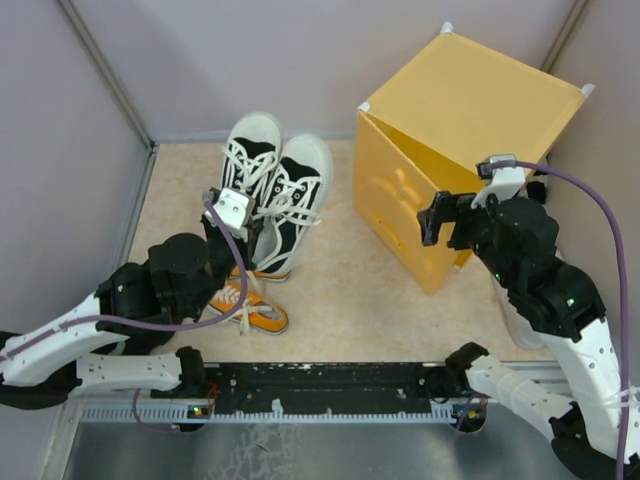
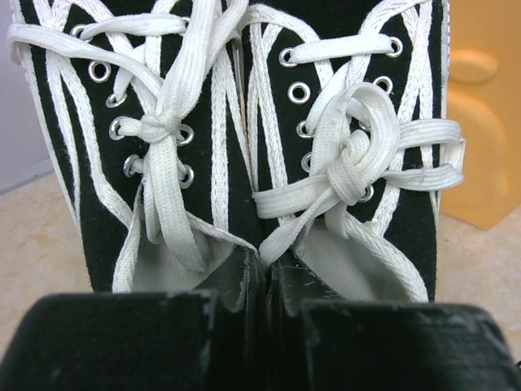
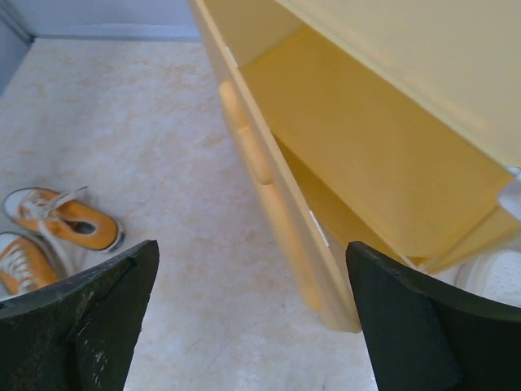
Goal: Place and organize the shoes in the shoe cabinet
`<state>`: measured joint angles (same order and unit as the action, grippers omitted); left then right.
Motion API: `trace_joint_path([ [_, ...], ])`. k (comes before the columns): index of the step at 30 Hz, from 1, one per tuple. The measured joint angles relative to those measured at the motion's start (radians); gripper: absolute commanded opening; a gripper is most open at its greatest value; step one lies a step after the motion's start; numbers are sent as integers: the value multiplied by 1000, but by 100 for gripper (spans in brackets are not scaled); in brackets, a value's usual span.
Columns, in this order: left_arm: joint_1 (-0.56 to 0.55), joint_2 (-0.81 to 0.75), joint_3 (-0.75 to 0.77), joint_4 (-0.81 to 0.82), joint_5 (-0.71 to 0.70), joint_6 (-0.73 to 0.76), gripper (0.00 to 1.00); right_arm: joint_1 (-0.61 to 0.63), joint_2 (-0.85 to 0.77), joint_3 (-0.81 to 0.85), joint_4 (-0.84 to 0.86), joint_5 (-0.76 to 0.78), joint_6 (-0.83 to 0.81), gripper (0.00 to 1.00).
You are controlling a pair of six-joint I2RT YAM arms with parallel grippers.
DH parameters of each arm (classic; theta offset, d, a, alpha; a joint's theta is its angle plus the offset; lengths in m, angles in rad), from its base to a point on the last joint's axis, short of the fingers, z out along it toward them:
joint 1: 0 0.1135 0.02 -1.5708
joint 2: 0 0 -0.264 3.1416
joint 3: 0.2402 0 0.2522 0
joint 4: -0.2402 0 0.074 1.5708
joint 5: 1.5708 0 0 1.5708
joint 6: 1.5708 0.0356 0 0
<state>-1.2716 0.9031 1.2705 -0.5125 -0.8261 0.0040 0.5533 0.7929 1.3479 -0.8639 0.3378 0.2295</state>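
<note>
Above the beige speckled desk (image 1: 340,290) is the black pair (image 1: 275,190) just left of centre, held side by side, toes pointing far, long axes running near to far. At the heel end the left gripper (image 2: 260,285) is pinching shut on their touching inner collars (image 2: 259,257), so the pickup appears to be in hand. By the cabinet (image 1: 470,100), whose door (image 3: 260,187) is standing ajar, the right gripper (image 1: 436,220) is gaping wide, holding nothing. Next, I judge, the pair needs swinging right into the cabinet, likely with the door pulled wider.

There are black-and-white sneakers (image 1: 287,200), orange sneakers (image 1: 262,316) and a yellow cabinet (image 1: 470,100).
</note>
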Motion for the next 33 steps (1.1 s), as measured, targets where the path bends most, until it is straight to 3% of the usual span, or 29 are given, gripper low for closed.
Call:
trace_joint_path([
  [8, 0, 12, 77, -39, 34, 6, 0, 0, -65, 0, 39, -324, 45, 98],
  [14, 0, 101, 260, -82, 89, 39, 0, 0, -77, 0, 89, -409, 56, 98],
  [20, 0, 199, 401, -75, 197, 47, 0, 0, -79, 0, 83, -182, 48, 98],
  [26, 0, 251, 399, -17, 325, 39, 0, 0, -90, 0, 64, 88, 34, 98],
  [33, 5, 299, 345, 169, 462, -7, 0, 0, -170, 0, 72, 350, -3, 98],
])
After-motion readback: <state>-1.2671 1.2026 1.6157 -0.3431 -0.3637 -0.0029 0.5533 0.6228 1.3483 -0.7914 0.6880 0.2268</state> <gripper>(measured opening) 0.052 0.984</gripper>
